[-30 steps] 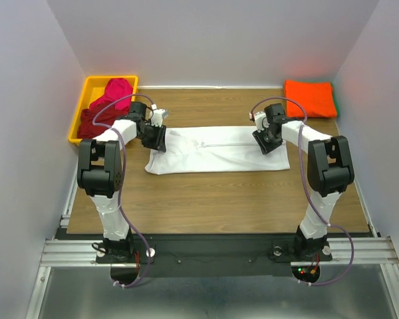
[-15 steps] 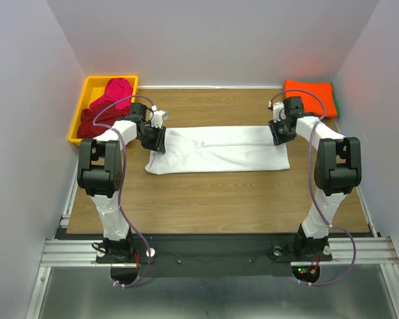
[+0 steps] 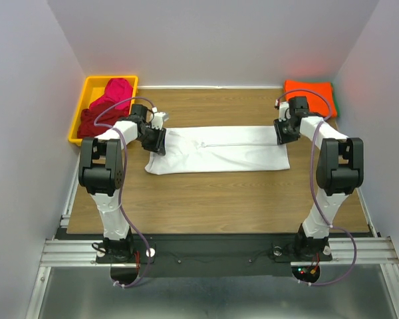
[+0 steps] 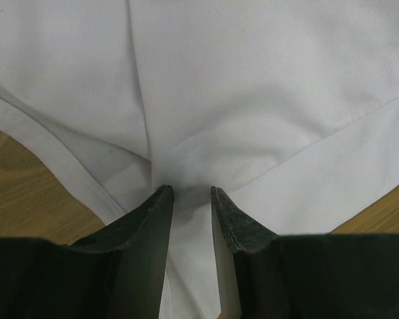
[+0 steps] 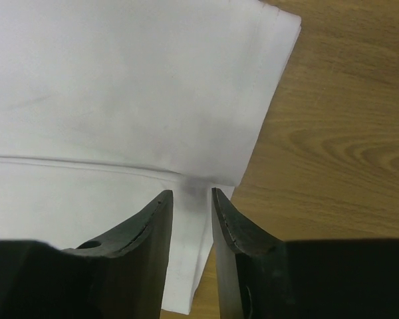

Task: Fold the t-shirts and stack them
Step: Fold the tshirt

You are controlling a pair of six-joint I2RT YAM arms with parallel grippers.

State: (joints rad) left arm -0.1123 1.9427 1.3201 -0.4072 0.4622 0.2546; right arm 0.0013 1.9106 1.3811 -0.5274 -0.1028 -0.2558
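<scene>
The white t-shirt (image 3: 219, 149) lies stretched flat across the middle of the table (image 3: 206, 193). The left gripper (image 4: 191, 193) is part open over its left end, and the right gripper (image 5: 191, 194) part open just above its right edge.

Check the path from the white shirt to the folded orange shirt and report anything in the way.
Nothing visible blocks it. Only bare table lies between the right end of the white t-shirt and the folded orange t-shirt in the far right corner.
</scene>
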